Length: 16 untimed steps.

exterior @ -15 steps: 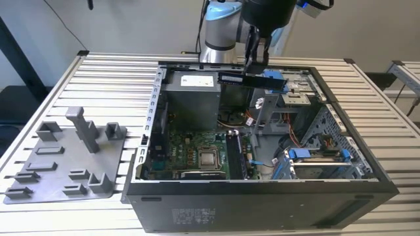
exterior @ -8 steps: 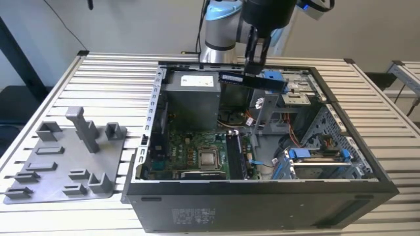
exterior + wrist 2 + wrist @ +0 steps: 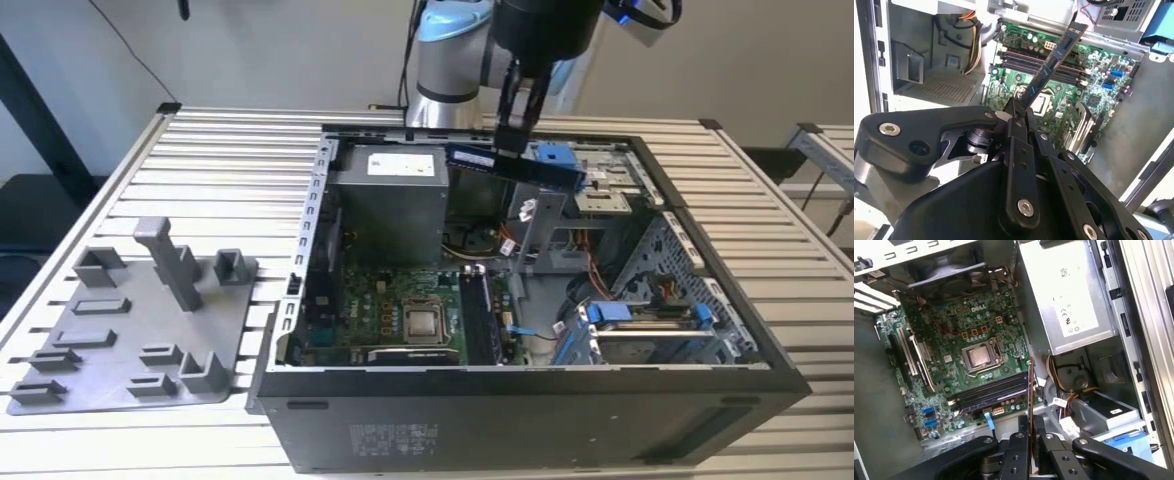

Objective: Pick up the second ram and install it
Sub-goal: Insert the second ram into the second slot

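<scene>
The second ram is a thin dark board hanging over the open computer case, above its back half. My gripper comes down from above and is shut on the board's upper edge. In the second wrist view the ram sticks out slantwise from between the black fingers, over the green motherboard. The first wrist view catches the ram edge-on, just beside the long dark memory slots. The board is well above the slots, touching nothing in the case.
A grey holder plate with upright blocks lies on the slatted table at the exterior view's left. Inside the case are the power supply, the bare processor, cables, and blue-clipped drive bays at the exterior view's right.
</scene>
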Each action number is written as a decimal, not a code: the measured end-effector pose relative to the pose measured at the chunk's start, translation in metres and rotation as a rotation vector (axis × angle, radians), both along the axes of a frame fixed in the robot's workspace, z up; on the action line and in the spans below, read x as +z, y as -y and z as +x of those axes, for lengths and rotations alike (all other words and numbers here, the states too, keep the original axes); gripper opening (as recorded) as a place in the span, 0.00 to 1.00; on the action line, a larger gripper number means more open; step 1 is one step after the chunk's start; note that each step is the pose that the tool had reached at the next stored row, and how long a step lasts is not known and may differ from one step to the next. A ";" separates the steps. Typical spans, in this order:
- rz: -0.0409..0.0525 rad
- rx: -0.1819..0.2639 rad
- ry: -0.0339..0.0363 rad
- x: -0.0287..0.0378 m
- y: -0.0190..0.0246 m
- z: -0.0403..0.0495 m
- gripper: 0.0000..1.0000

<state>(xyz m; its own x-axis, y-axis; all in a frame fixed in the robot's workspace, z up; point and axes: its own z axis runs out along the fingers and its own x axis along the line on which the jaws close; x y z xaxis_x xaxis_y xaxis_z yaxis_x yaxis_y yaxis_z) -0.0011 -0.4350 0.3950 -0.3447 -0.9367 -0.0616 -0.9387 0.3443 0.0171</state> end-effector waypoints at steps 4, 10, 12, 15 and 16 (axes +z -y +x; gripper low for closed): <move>-0.0004 -0.045 -0.0001 -0.0002 0.0005 0.0000 0.14; -0.0004 -0.123 0.0000 -0.0006 0.0006 0.0000 0.14; -0.0005 -0.154 0.0000 -0.0007 0.0006 0.0000 0.14; -0.0004 -0.201 0.0000 -0.0010 0.0006 0.0000 0.14; -0.0007 -0.215 0.0000 -0.0010 0.0006 0.0000 0.14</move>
<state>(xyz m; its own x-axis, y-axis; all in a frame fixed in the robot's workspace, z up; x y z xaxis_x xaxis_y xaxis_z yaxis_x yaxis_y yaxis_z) -0.0011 -0.4356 0.3940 -0.5369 -0.8414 -0.0610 -0.8434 0.5370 0.0168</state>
